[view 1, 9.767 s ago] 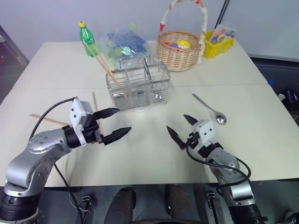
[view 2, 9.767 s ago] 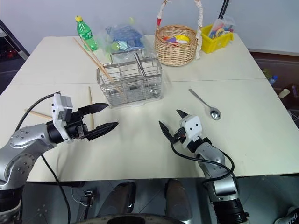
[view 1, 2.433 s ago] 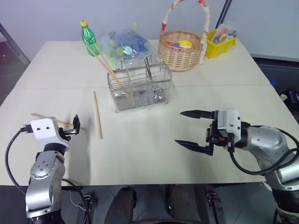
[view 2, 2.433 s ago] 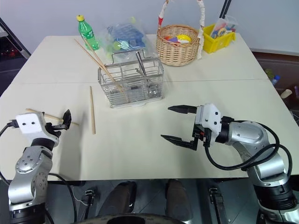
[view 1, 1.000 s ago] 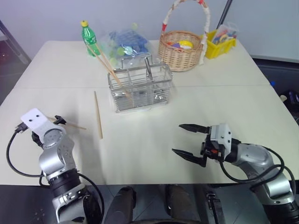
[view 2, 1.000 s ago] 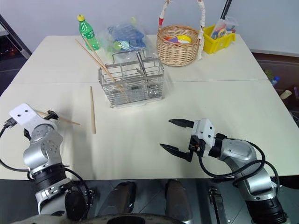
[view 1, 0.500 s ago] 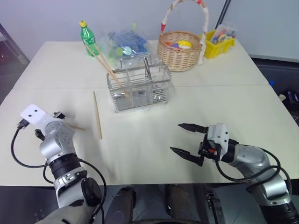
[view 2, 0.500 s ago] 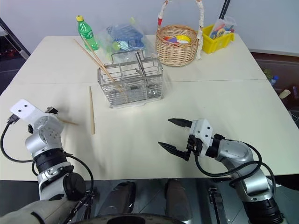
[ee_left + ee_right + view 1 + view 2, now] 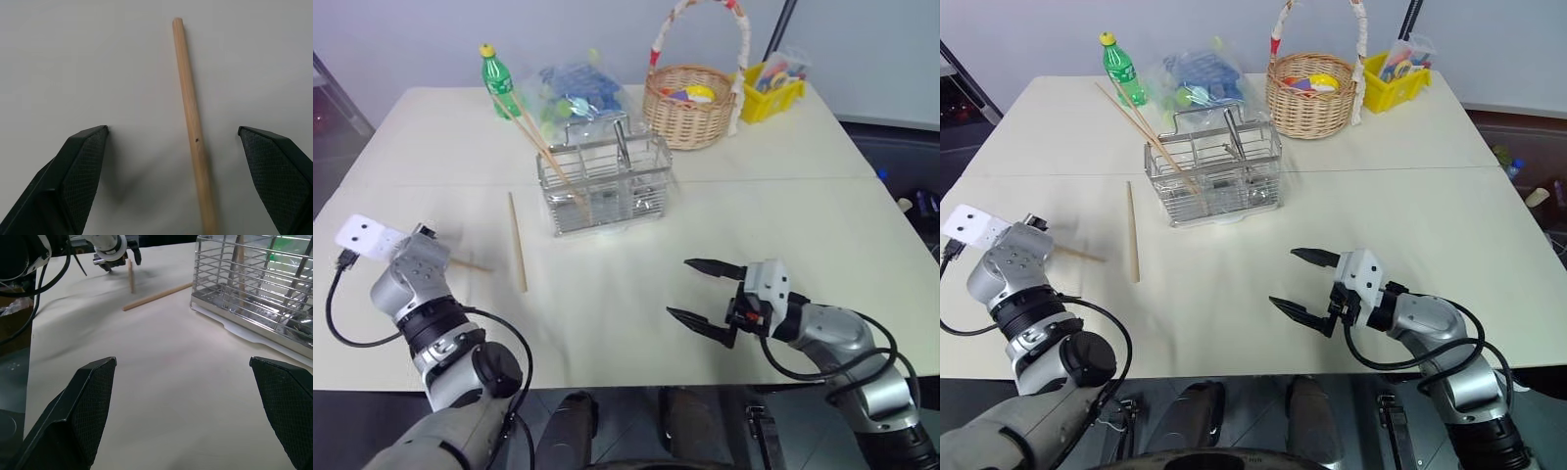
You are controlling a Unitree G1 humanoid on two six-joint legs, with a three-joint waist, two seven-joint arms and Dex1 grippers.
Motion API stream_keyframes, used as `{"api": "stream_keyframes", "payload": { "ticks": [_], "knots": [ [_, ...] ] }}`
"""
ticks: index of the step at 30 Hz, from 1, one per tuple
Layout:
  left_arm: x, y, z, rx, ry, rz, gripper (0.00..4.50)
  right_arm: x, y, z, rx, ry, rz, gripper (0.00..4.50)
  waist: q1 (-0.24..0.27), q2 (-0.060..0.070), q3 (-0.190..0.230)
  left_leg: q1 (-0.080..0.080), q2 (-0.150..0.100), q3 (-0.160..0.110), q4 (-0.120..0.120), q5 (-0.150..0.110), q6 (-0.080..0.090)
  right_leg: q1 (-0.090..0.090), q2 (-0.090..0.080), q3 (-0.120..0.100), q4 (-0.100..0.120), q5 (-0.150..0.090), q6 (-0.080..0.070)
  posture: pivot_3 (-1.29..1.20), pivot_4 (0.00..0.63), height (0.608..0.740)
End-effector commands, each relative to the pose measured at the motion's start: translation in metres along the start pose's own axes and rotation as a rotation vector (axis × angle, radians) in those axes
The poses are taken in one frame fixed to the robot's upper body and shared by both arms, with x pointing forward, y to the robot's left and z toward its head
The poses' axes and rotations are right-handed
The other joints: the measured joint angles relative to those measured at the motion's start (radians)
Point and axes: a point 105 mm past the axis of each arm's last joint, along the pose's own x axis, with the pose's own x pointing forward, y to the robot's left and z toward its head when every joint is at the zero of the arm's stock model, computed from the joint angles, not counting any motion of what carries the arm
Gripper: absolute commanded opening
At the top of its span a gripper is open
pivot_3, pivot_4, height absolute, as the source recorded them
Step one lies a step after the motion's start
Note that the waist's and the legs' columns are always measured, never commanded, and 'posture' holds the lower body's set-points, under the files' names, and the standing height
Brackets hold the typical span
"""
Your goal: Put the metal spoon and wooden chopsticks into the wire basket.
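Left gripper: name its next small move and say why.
Probably lower the left gripper and close it on the wooden chopstick. Its fingers stand open on either side of the stick, which lies flat on the table, not in the wire basket.

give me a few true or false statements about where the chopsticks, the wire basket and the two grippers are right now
1. Two wooden chopsticks lean in the wire basket. True.
2. The right gripper is shut on a chopstick. False: it is open and holds nothing.
3. A loose chopstick lies on the table, apart from the wire basket. True.
4. The left gripper is open with a chopstick between its fingers. True.
5. The wire basket lies tipped on its side. False: it stands upright.
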Motion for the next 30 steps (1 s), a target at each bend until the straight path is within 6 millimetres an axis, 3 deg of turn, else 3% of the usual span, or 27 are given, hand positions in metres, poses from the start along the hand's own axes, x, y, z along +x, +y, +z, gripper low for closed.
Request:
{"api": "stream_keyframes", "payload": {
  "ticks": [1, 9, 12, 18, 30],
  "knots": [
    [0.004, 0.014, -0.005, 0.085, 0.032, 0.108, 4.5, 0.003, 0.002, 0.012, -0.043, -0.037, 0.008, 4.47, -0.002, 0.0, 0.0, 0.0, 0.0, 0.0, 0.0, 0.0, 0.0, 0.0, 0.0, 0.0, 0.0, 0.0, 0.0, 0.0, 0.15, 0.74],
    [0.006, 0.021, -0.01, 0.111, 0.061, 0.151, 4.5, 0.004, 0.001, 0.013, -0.049, -0.039, -0.001, 4.47, -0.003, 0.001, 0.0, 0.001, 0.0, 0.0, 0.0, 0.0, 0.0, 0.0, 0.0, 0.0, 0.001, 0.0, 0.0, 0.0, 0.15, 0.74],
    [0.006, 0.022, -0.01, 0.105, 0.062, 0.149, 3.16, 0.005, 0.001, 0.014, -0.052, -0.039, -0.005, 4.5, -0.003, 0.001, -0.001, 0.001, 0.0, 0.0, 0.0, 0.0, 0.0, 0.0, 0.0, 0.0, 0.001, 0.0, 0.0, 0.0, 0.15, 0.74],
    [0.007, 0.024, -0.009, 0.095, 0.063, 0.151, 0.05, 0.004, 0.0, 0.014, -0.051, -0.037, -0.011, 4.5, -0.002, 0.002, -0.001, 0.001, 0.0, 0.0, 0.0, 0.0, 0.0, 0.0, 0.0, 0.0, 0.001, 0.0, 0.0, 0.0, 0.15, 0.74],
    [0.008, 0.023, -0.005, 0.154, 0.038, 0.104, 0.05, -0.002, 0.0, 0.012, -0.04, -0.021, -0.006, 4.5, -0.005, 0.004, -0.003, 0.001, 0.0, 0.0, 0.0, 0.0, -0.001, 0.0, 0.0, 0.0, 0.001, 0.0, 0.0, 0.0, 0.15, 0.74]
  ]
}}
